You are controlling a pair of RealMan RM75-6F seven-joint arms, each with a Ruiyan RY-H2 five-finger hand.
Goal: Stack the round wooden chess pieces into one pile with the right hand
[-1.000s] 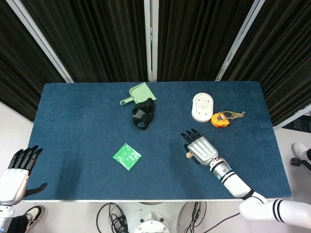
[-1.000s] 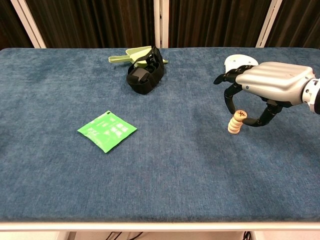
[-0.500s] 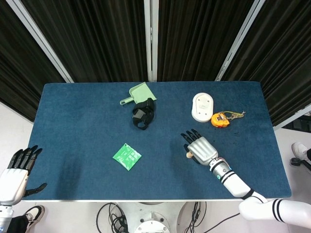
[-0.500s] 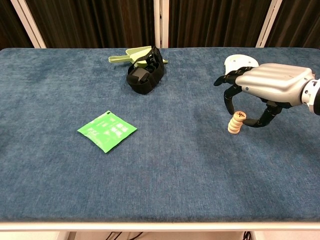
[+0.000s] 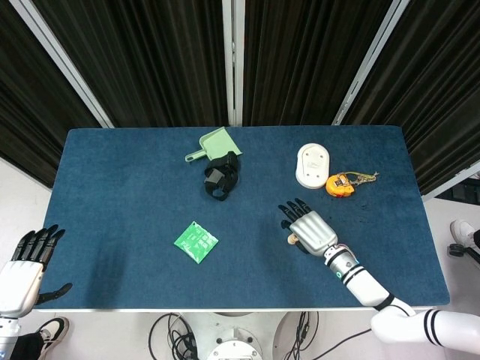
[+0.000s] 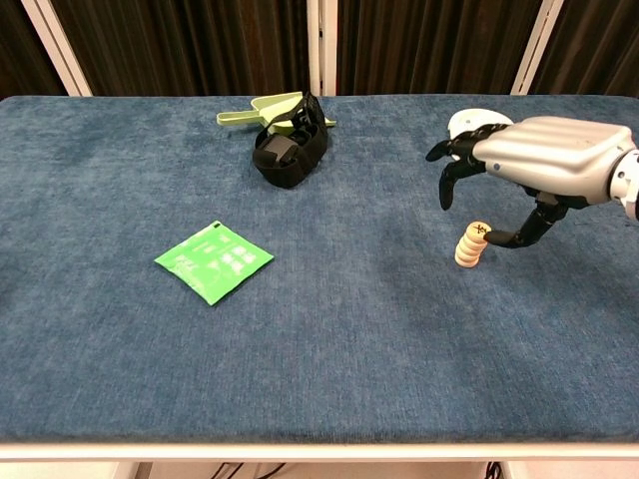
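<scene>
Since a second ago the right hand [image 6: 544, 160] has lifted and its fingers have uncurled: they then hooked down around the pile [image 6: 469, 245], and now they spread forward above it, holding nothing. Only the thumb tip reaches down beside the top piece, touching it or nearly so; the chest view does not settle which. The pile itself has not shifted. It stands on the right part of the table [image 6: 329, 329], its round wooden pieces stepped so that it leans a little to the right, and the top piece carries a dark character too small to read. From the head view the pile [image 5: 289, 240] peeks out at the left edge of the right hand [image 5: 311, 231].

Nothing else has moved. A green packet [image 6: 214, 261] lies flat toward the left, with pale printing on its face that cannot be read. A black strap bundle [image 6: 290, 150] sits at the far middle, touching a pale green scoop [image 6: 263, 109] behind it. On the far right, in the head view, a white oval case [image 5: 313, 165] lies just beside an orange tape measure [image 5: 340, 184].

The left hand [image 5: 21, 274] stays off the table's near left corner, fingers apart and holding nothing.
</scene>
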